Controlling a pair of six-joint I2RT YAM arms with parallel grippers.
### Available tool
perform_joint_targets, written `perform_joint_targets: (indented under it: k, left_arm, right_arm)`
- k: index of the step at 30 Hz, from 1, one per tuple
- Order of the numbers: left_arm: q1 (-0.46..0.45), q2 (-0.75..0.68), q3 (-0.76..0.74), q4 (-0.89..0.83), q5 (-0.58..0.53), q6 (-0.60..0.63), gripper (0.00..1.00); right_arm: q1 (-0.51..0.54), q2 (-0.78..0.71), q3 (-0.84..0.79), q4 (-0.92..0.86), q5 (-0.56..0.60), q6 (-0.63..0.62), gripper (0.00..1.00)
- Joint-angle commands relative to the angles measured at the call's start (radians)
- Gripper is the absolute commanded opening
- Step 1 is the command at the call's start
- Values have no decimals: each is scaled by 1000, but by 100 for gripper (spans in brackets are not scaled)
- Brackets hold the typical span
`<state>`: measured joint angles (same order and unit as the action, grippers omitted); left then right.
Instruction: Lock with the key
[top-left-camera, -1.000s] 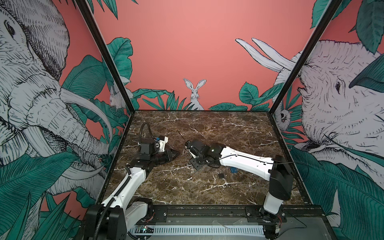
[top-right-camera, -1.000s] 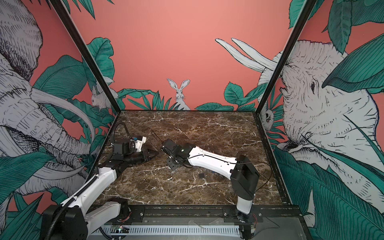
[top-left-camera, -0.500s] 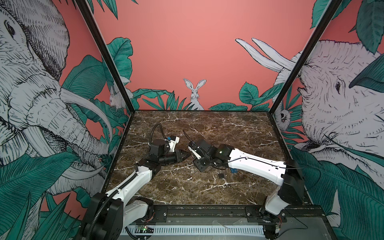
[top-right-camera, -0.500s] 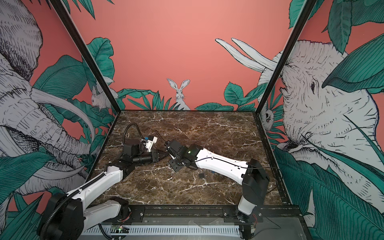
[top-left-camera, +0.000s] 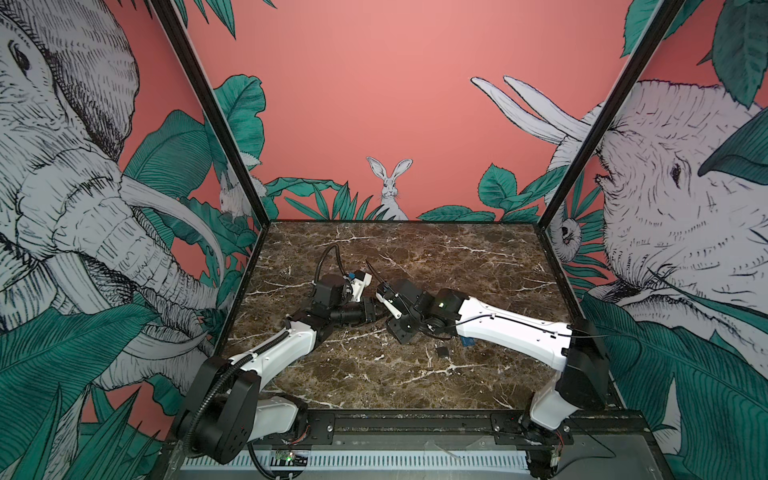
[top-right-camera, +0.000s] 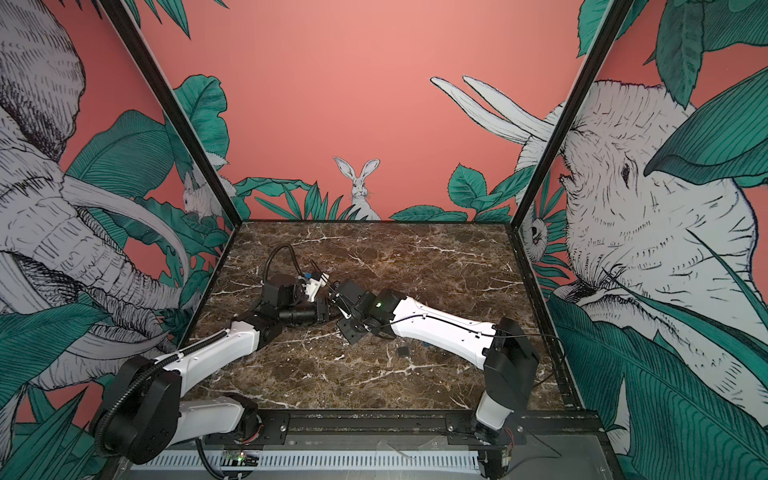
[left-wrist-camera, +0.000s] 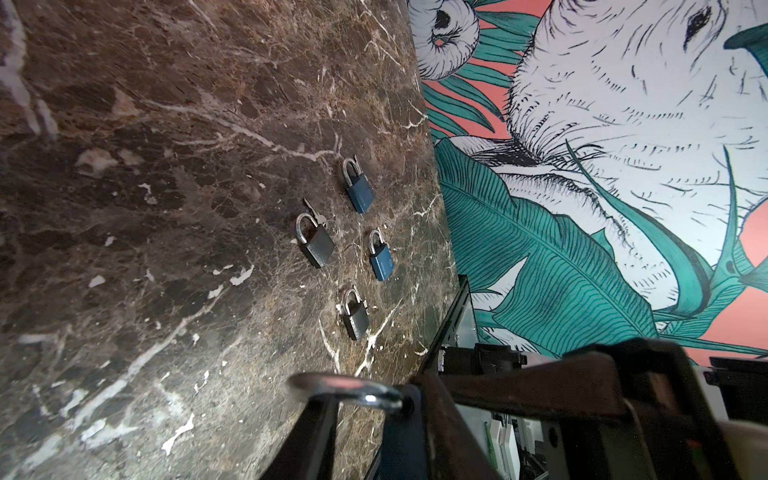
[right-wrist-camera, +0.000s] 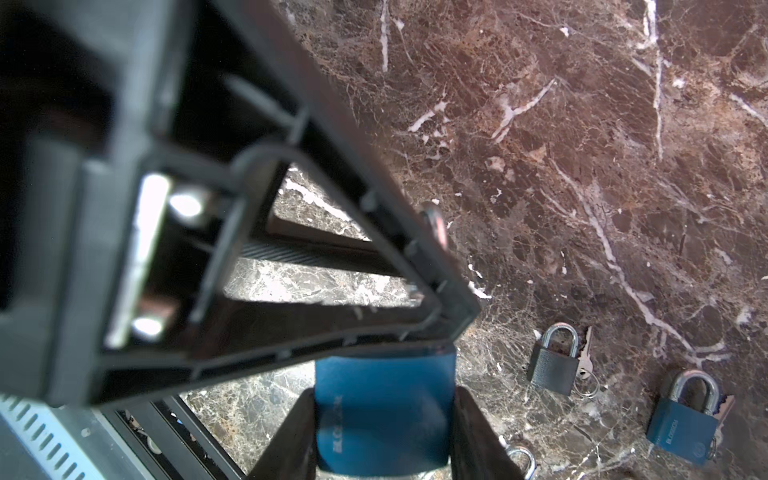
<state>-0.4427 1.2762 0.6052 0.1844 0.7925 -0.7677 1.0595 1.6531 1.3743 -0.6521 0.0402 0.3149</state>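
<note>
Above the marble tabletop (top-left-camera: 457, 266), my right gripper (right-wrist-camera: 382, 392) pinches the blue padlock (right-wrist-camera: 382, 419), best held rigid while my left gripper (left-wrist-camera: 372, 409), whose grip I cannot tell, squares on its apparent shackle (left-wrist-camera: 345, 386).

White shells and chunky black joints on both: the left arm (top-left-camera: 276, 351) carries a ribbed black conduit (top-left-camera: 216, 384), the right arm (top-left-camera: 513, 338) a thin black wire (top-left-camera: 523, 321) and a green light (top-left-camera: 440, 304).
</note>
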Motion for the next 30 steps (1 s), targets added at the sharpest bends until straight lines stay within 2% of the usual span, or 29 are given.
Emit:
perform_joint_targets:
  k: [1,13,19,22,29,30]
  left_arm:
    - [-5,15,38,49,-1,-8,36]
    - [-7,82,80,69,-6,-7,33]
    - [-7,97,83,73,0,-8,27]
    - [-8,102,82,79,5,-6,23]
    - [-8,121,78,97,11,-19,0]
    - [-8,124,77,101,12,-22,0]
  right_arm:
    - [-2,-38,2,43,-9,13,13]
    - [-2,-39,-1,48,-31,12,11]
    - [-2,-41,2,48,-34,7,10]
    - [-3,-40,2,51,-35,6,10]
    - [-3,-44,2,52,-40,7,7]
    - [-2,-44,0,52,-39,7,7]
